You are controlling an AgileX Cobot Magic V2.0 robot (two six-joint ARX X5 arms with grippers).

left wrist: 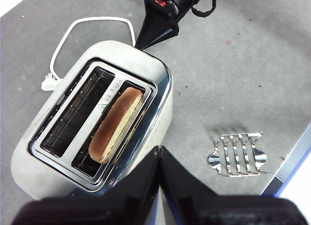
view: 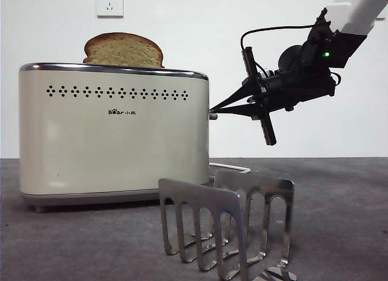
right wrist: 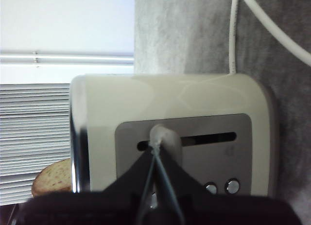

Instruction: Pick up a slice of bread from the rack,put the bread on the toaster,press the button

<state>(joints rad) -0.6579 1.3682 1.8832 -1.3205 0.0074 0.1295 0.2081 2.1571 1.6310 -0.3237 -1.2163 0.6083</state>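
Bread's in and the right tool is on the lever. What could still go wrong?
1. The right tool meets the button only with its shut, narrow tip, so it could slip off while pushing.
2. The bread stands high out of the toaster; it may catch rather than drop.
3. The rack stands close in front; if the toaster shifts, it may hit it.

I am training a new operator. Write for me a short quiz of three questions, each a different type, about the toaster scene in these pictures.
1. True or false: the slice of bread stands in a slot of the toaster.
2. Which holds nothing? A) the rack B) the toaster
3. Fill in: the right gripper has its tips at the toaster's narrow end, on the ____.

Key: 1 true; 2 A; 3 lever. The left gripper hovers shut above the toaster.
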